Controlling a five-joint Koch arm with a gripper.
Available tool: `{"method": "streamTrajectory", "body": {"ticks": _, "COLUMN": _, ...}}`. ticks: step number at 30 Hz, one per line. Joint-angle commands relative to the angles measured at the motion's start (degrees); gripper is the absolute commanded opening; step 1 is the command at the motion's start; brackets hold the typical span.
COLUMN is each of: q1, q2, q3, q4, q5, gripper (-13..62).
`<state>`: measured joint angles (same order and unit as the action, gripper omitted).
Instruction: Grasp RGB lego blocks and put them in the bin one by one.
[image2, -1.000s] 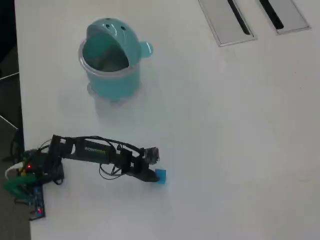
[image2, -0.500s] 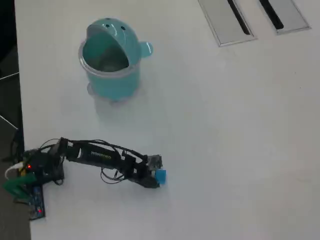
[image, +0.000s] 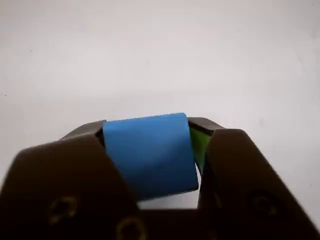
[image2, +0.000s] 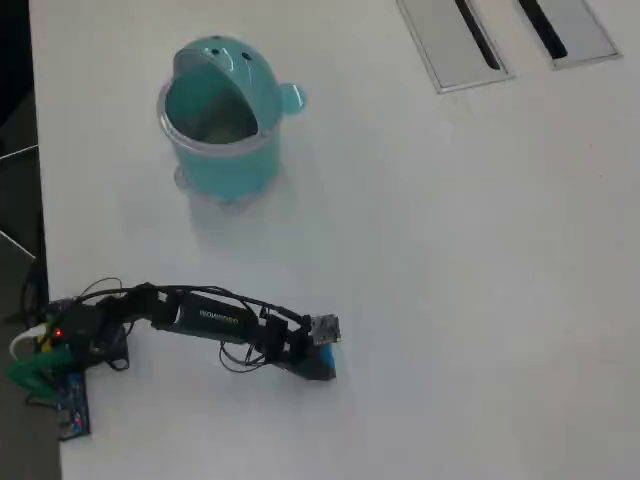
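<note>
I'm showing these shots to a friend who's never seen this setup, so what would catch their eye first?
In the wrist view, the blue lego block sits near the middle of the frame, clamped between the dark fingers, with a sliver of green beside it. In the overhead view, the round teal bin stands out at upper left on the white table, well apart from the black arm stretched along the lower left with the gripper at its end.

Blue block (image: 150, 155) smooth matt plastic; table (image2: 450, 250) matt white.
</note>
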<state>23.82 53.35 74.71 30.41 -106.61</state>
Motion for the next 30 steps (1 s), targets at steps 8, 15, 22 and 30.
{"method": "streamTrajectory", "body": {"ticks": 8, "q1": 0.09, "q2": 4.48, "q3": -5.45, "q4": -2.02, "q5": 2.29, "gripper": 21.1}}
{"method": "streamTrajectory", "body": {"ticks": 15, "q1": -2.02, "q2": 9.67, "q3": -4.75, "q4": -2.20, "q5": 3.34, "gripper": 21.1}}
{"method": "streamTrajectory", "body": {"ticks": 22, "q1": -5.98, "q2": 18.02, "q3": -0.18, "q4": -2.11, "q5": 5.89, "gripper": 21.1}}
{"method": "streamTrajectory", "body": {"ticks": 30, "q1": -8.00, "q2": 21.71, "q3": 3.34, "q4": -2.11, "q5": 5.98, "gripper": 24.6}}
